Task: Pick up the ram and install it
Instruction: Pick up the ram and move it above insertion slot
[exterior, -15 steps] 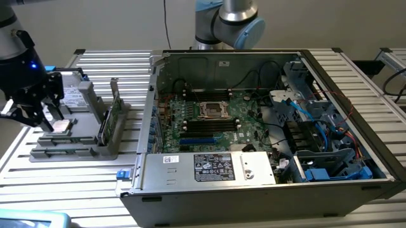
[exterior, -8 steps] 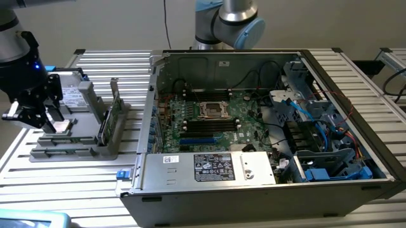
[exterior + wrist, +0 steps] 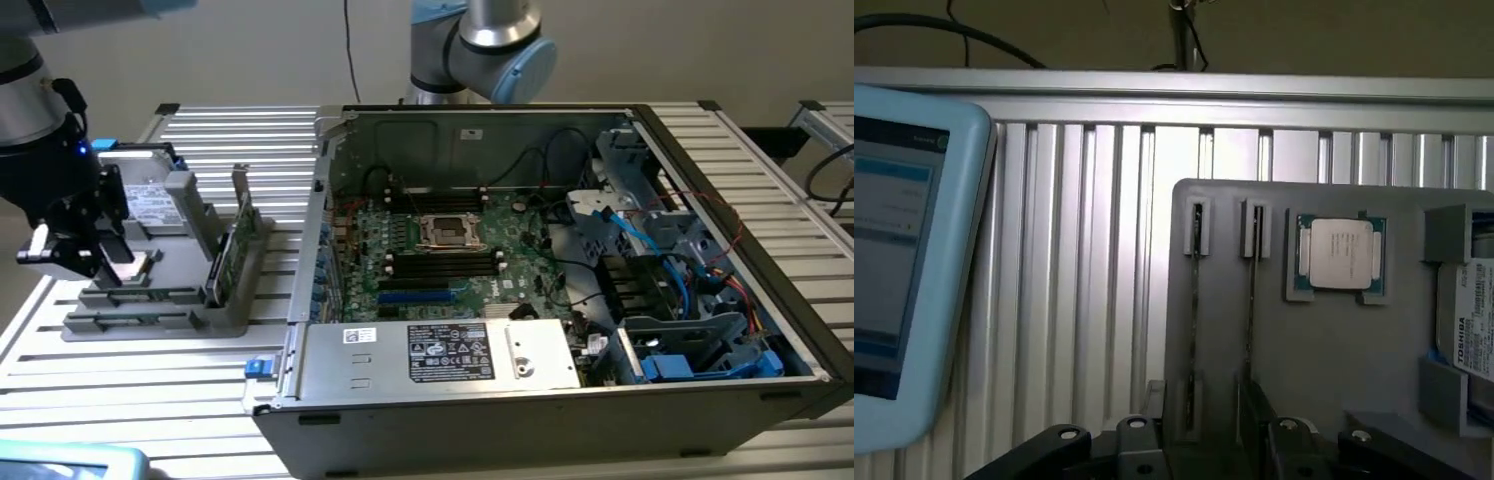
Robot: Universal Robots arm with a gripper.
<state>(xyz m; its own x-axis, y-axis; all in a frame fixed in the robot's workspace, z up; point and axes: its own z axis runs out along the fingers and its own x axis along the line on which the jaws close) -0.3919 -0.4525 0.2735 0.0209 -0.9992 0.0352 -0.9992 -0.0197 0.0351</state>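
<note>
The ram (image 3: 1251, 310) stands on edge in a narrow slot of the grey holder tray (image 3: 1324, 350), and only its thin top edge shows in the wrist view. A second stick (image 3: 1194, 320) stands in the slot just beside it. The square silver processor chip (image 3: 1341, 255) lies in its own pocket on the other side of the ram, and a hard drive (image 3: 1472, 320) sits past that.

In the exterior view the gripper (image 3: 87, 265) hangs over the end of the tray at the exterior view's left, with its jaws partly open and nothing between them. One dark finger (image 3: 1258, 425) shows close to the end of the ram's slot. It cannot be told whether it touches the stick.

An upright green card (image 3: 230, 262) stands on the tray on the side nearer the computer case (image 3: 561, 420), which lies open to the exterior view's right, on the slatted table (image 3: 134, 390). Inside it the motherboard (image 3: 527, 235) is exposed, with dark memory slots (image 3: 441, 265) on both sides of the processor socket (image 3: 450, 230).

As things lie, the task looks to be at its start. The ram is not lifted and the gripper is only in place above it. Both the pick-up and the seating in the motherboard are yet to be done.
</note>
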